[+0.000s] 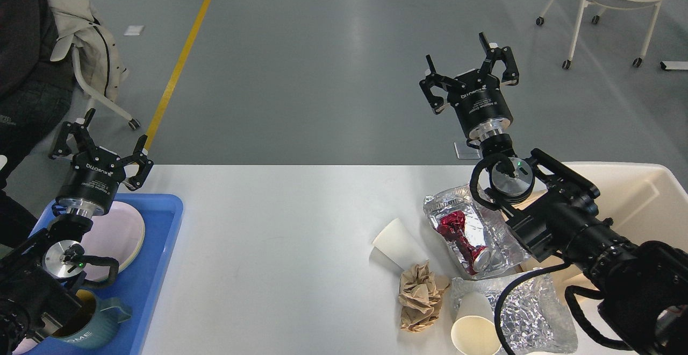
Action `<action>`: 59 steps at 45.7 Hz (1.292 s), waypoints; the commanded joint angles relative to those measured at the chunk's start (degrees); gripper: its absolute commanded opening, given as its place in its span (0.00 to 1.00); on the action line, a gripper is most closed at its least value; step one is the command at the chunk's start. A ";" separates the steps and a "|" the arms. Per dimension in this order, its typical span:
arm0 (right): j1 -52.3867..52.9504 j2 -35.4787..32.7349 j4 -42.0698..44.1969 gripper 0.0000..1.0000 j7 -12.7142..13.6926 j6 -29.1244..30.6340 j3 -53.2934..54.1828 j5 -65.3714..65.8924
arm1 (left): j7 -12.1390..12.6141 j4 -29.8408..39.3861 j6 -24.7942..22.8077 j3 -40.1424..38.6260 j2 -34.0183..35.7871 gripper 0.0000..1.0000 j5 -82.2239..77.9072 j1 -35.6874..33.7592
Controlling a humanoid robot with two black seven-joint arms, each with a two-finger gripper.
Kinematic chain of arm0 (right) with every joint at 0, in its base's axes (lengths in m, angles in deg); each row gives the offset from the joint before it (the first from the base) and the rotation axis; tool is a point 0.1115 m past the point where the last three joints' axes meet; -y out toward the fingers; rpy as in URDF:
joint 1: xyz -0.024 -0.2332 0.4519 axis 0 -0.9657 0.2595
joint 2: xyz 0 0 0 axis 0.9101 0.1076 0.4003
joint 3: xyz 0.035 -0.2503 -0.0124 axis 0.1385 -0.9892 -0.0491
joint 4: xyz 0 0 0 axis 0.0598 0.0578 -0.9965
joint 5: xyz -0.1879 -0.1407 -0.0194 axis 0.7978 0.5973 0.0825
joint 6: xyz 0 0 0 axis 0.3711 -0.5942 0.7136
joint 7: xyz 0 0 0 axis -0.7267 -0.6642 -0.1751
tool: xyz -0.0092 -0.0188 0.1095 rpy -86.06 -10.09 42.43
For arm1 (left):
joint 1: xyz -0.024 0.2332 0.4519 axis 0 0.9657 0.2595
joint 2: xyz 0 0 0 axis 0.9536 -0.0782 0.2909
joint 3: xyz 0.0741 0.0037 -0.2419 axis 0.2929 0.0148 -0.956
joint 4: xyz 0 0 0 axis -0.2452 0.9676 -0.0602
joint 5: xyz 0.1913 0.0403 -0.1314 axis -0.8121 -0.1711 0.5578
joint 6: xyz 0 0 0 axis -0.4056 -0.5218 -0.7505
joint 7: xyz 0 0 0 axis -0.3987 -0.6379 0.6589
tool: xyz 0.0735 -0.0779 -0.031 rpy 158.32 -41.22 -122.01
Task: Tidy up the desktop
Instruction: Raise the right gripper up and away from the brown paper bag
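The white desktop (pixel 279 247) fills the lower middle of the head view. On its right side lie a tipped white paper cup (pixel 396 243), a crumpled brown paper ball (pixel 420 296), a crushed red can (pixel 462 239) on a silver foil bag (pixel 497 231), another foil bag (pixel 529 312) and a second tipped paper cup (pixel 473 333). My right gripper (pixel 468 70) is open and empty, raised high above the far table edge. My left gripper (pixel 99 137) is open and empty above the blue tray (pixel 156 269).
The blue tray at the left holds a pale plate (pixel 115 236) and a teal mug (pixel 88 325). A cream-white bin (pixel 645 193) stands at the right. Chairs stand on the floor at the far left (pixel 91 54) and far right (pixel 607 0).
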 commanded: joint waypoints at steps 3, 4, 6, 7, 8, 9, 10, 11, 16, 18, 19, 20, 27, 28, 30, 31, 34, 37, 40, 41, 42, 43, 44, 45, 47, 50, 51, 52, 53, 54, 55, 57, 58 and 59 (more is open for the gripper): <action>0.34 -2.56 0.34 1.00 0.41 -0.24 2.42 -0.26 | 0.00 0.00 -0.08 -0.09 -0.09 1.00 0.00 0.08; 0.42 -2.56 0.43 1.00 0.41 -0.59 2.42 -0.26 | 0.00 0.00 -0.08 -0.09 -0.09 1.00 0.00 0.08; 0.51 -2.65 0.17 1.00 0.41 -0.59 2.07 -0.18 | 0.00 0.00 -0.08 -0.09 -0.09 1.00 0.00 0.08; 0.60 -2.74 0.16 1.00 0.41 -0.59 1.72 0.08 | 0.00 0.00 -0.08 0.00 -0.09 1.00 0.00 0.08; 0.60 -2.74 0.16 1.00 0.41 -0.59 1.37 0.35 | 0.00 0.00 -0.08 0.00 -0.09 1.00 0.00 0.08; 0.60 -2.83 0.25 1.00 0.41 -0.59 0.84 0.35 | 0.00 0.00 -0.08 0.00 -0.09 1.00 0.00 0.08; 0.60 -2.92 0.34 1.00 0.41 -0.59 0.32 0.35 | 0.00 0.00 -0.08 -0.09 -0.09 1.00 0.00 0.08; 0.51 -3.09 0.43 1.00 0.41 -0.68 0.05 0.35 | 0.00 0.00 -0.08 0.00 -0.09 1.00 0.00 0.08; 0.34 -4.32 0.52 1.00 0.41 -0.77 0.05 0.18 | 0.00 0.00 -0.08 0.00 -0.09 1.00 0.00 0.08; 0.42 -4.32 0.69 1.00 0.32 -0.85 0.05 0.26 | 0.00 0.00 -0.08 0.00 -0.09 1.00 0.00 0.08; 0.34 -4.32 0.69 1.00 0.24 -0.94 0.05 0.26 | 0.00 0.00 -0.08 0.00 -0.09 1.00 0.00 0.08; 0.34 -4.32 0.78 1.00 0.24 -0.94 -0.04 0.26 | 0.00 0.00 -0.08 0.00 -0.09 1.00 0.00 0.08; 0.34 -4.06 1.57 1.00 0.06 -0.94 0.31 0.18 | 0.00 0.00 -0.08 0.00 -0.09 1.00 0.00 0.08; 0.34 -4.06 1.57 1.00 0.06 -0.94 0.31 0.18 | 0.00 0.00 -0.08 0.00 -0.09 1.00 0.00 0.08; 0.25 -4.15 1.66 1.00 0.15 -0.94 0.22 0.18 | 0.00 0.00 -0.08 0.00 -0.09 1.00 0.00 0.08; 0.07 -4.15 1.57 1.00 0.15 -0.94 0.14 0.18 | 0.00 0.00 -0.08 0.00 -0.09 1.00 0.00 0.08; -0.10 -4.15 1.57 1.00 0.32 -0.94 -0.21 0.18 | 0.00 0.00 -0.08 0.00 -0.09 1.00 0.00 0.08; 0.07 -4.06 1.66 1.00 0.76 -1.12 -0.48 0.26 | 0.00 0.00 -0.08 0.00 -0.09 1.00 0.00 0.08; 0.34 -4.32 2.18 1.00 1.29 -1.91 -0.83 0.26 | 0.00 0.00 -0.08 0.00 -0.09 1.00 0.00 0.08; 0.34 -4.32 2.19 1.00 1.46 -1.91 -0.83 0.35 | 0.00 0.00 -0.08 0.00 -0.09 1.00 0.00 0.08; 0.34 -4.32 2.19 1.00 1.64 -1.91 -0.83 0.35 | 0.00 0.00 -0.08 0.00 -0.09 1.00 0.00 0.08; 0.34 -4.32 2.19 1.00 1.73 -1.99 -0.83 0.35 | 0.00 0.00 -0.08 0.00 -0.09 1.00 0.00 0.08; 0.42 -4.24 2.19 1.00 1.82 -2.17 -0.92 0.35 | 0.00 0.00 -0.08 0.00 -0.09 1.00 0.00 0.08; 0.42 -4.23 2.10 1.00 1.90 -2.26 -0.92 0.44 | 0.00 0.00 -0.08 0.00 -0.09 1.00 0.00 0.08; 0.42 -4.06 2.10 1.00 2.25 -2.78 -1.01 0.53 | 0.00 0.00 -0.08 0.00 -0.09 1.00 0.00 0.08; 2.26 -3.88 1.40 1.00 3.57 -4.10 -3.72 2.01 | 0.00 0.00 -0.08 0.00 -0.09 1.00 0.00 0.08; 3.05 -3.88 1.39 1.00 4.45 -4.71 -5.56 2.98 | 0.00 0.00 -0.08 0.00 -0.09 1.00 0.00 0.08; 4.02 -3.88 1.48 1.00 5.50 -5.59 -8.10 4.47 | 0.00 0.00 -0.08 0.00 -0.09 1.00 0.00 0.08; 5.42 -3.88 1.66 1.00 6.64 -6.38 -10.82 5.96 | 0.00 0.00 -0.08 0.00 -0.09 1.00 0.00 0.08; 7.17 -4.06 1.66 1.00 7.78 -7.26 -13.90 7.80 | 0.00 0.00 -0.08 0.00 -0.09 1.00 0.00 0.08; 8.67 -4.58 1.22 1.00 8.84 -7.70 -16.89 9.47 | 0.00 0.00 -0.08 0.00 -0.09 1.00 0.00 0.08; 12.18 -6.24 -0.87 1.00 10.51 -8.23 -25.30 13.07 | 0.00 0.00 -0.08 0.00 -0.09 1.00 0.00 0.08; 13.59 -7.30 -2.37 1.00 11.13 -8.41 -28.57 14.40 | 0.00 0.00 -0.08 0.00 -0.09 1.00 0.00 0.08; 15.61 -8.44 -3.86 1.00 11.66 -8.41 -32.26 15.81 | 0.00 0.00 -0.08 0.00 -0.09 1.00 0.00 0.08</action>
